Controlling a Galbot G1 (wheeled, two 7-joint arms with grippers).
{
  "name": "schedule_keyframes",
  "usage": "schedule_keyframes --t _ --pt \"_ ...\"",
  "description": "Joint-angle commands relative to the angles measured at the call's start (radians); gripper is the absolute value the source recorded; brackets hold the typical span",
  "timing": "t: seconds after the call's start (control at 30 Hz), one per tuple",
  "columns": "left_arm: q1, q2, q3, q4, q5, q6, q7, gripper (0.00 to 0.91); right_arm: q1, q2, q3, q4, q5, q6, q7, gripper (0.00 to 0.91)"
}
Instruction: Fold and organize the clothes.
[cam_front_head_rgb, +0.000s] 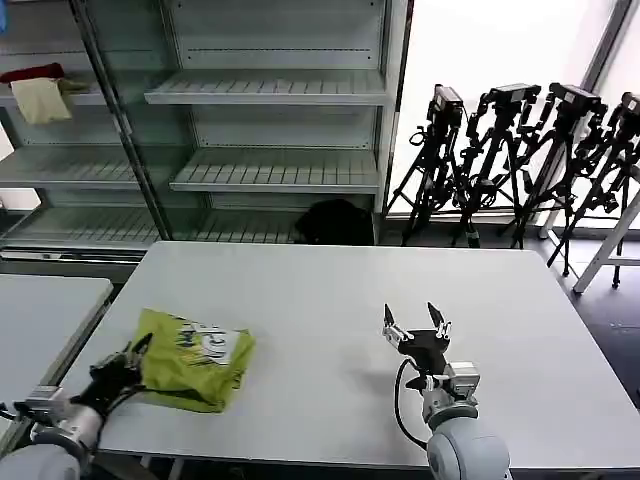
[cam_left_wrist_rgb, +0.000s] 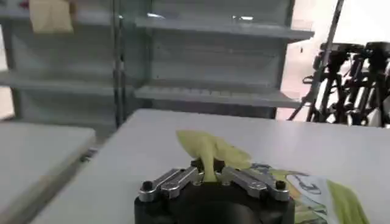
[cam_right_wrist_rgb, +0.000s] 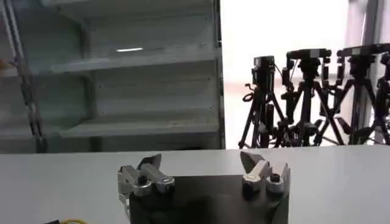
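Observation:
The clothes are one lime-green T-shirt (cam_front_head_rgb: 195, 360), lying folded into a thick bundle on the front left of the grey table (cam_front_head_rgb: 330, 290), white print facing up. My left gripper (cam_front_head_rgb: 135, 362) is at the bundle's left edge, shut on a pinch of the green fabric. In the left wrist view that pinch of T-shirt (cam_left_wrist_rgb: 207, 149) rises as a peak between the closed fingers of the left gripper (cam_left_wrist_rgb: 207, 173). My right gripper (cam_front_head_rgb: 415, 322) hovers open over the front middle of the table, nothing between its fingers (cam_right_wrist_rgb: 152, 167), well to the right of the shirt.
A second grey table (cam_front_head_rgb: 40, 310) stands to the left across a narrow gap. Metal shelves (cam_front_head_rgb: 270, 95) stand behind, with a beige cloth (cam_front_head_rgb: 42, 100) and dark red cloth (cam_front_head_rgb: 30, 73) on the upper left shelf. Camera tripods (cam_front_head_rgb: 520, 160) crowd the back right.

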Motion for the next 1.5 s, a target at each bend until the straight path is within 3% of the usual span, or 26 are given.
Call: schedule_keyframes --t 0.03,0.23,0.33,0.47,0.53,0.57,0.67,0.73,0.83,1.17,1.23,1.43,1.5 --pt "0.025 0.292 -0.246 -0.015 0.123 -0.036 0.056 0.0 0.0 0.001 0.005 -0.009 0.005 0.012 -0.001 0.907" --pt "0.004 0.408 -0.222 -0.055 0.202 -0.037 0.06 0.0 -0.013 -0.005 0.017 -0.022 0.018 0.032 -0.004 0.907" --pt "-0.008 0.42 -0.167 -0.112 0.29 -0.028 0.057 0.0 -0.026 -0.011 0.028 -0.029 0.021 0.046 -0.008 0.907" --pt "0.054 0.278 0.039 -0.237 0.547 -0.058 0.059 0.0 -0.052 -0.032 0.058 -0.049 0.043 0.074 -0.009 0.907" --pt "0.068 0.166 0.253 -0.248 0.709 -0.09 0.046 0.01 -0.064 -0.041 0.073 -0.063 0.049 0.083 -0.009 0.907" --pt "0.069 0.093 0.379 -0.226 0.794 -0.117 0.037 0.01 -0.068 -0.047 0.077 -0.069 0.05 0.088 -0.008 0.907" --pt "0.054 -0.042 0.539 -0.108 0.983 -0.169 0.019 0.01 -0.078 -0.054 0.088 -0.086 0.056 0.095 -0.008 0.907" --pt "0.025 -0.104 0.641 -0.056 1.009 -0.182 -0.001 0.01 -0.084 -0.055 0.094 -0.104 0.055 0.1 -0.008 0.907" --pt "-0.028 -0.136 0.706 -0.047 0.952 -0.149 -0.028 0.01 -0.088 -0.06 0.093 -0.126 0.054 0.107 -0.004 0.907" --pt "-0.169 -0.108 0.783 -0.063 0.596 -0.029 -0.181 0.02 -0.07 -0.041 0.067 -0.067 0.03 0.082 -0.01 0.907" --pt "-0.182 -0.11 0.804 -0.06 0.588 -0.012 -0.19 0.907 -0.068 -0.031 0.055 -0.043 0.021 0.068 -0.019 0.907" --pt "-0.238 -0.117 0.848 -0.076 0.467 0.0 -0.221 0.907 -0.05 -0.01 0.012 0.04 0.045 -0.02 -0.047 0.907" --pt "-0.263 -0.107 0.843 -0.099 0.353 0.02 -0.246 0.907 -0.032 0.001 -0.011 0.061 0.095 -0.084 -0.045 0.907"
